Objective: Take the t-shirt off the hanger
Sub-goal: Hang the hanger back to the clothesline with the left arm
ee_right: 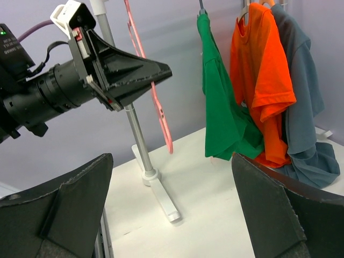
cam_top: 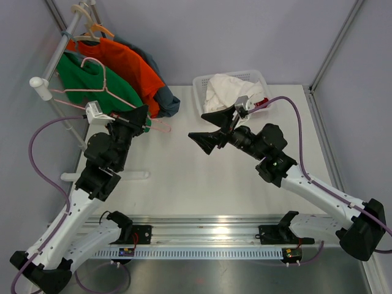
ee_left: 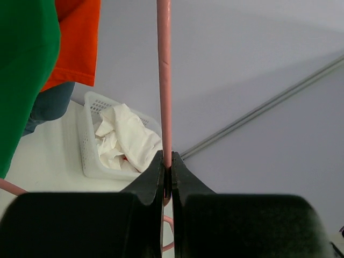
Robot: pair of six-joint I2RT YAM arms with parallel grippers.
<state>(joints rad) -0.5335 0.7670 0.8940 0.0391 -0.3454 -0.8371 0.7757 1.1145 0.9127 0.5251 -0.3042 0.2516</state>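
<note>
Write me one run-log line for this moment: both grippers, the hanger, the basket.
left gripper: shut on pink hanger | right gripper: open, holds nothing | pink hanger: bare | basket: white cloth inside

my left gripper (ee_left: 167,164) is matt black plastic, smooth on its flats; my right gripper (ee_right: 171,161) is the same black with rougher, grainy edges. the pink hanger (ee_left: 164,80) looks smooth and faintly glossy, like a coated rod. the green t-shirt (ee_right: 220,107), orange t-shirt (ee_right: 260,80) and grey-blue shirt (ee_right: 303,102) are soft matt cloth. the basket (cam_top: 199,92) is white lattice plastic, the white cloth (cam_top: 223,89) crumpled. the table (cam_top: 184,177) is smooth matt white, the rack pole (ee_right: 137,134) dull grey metal
</note>
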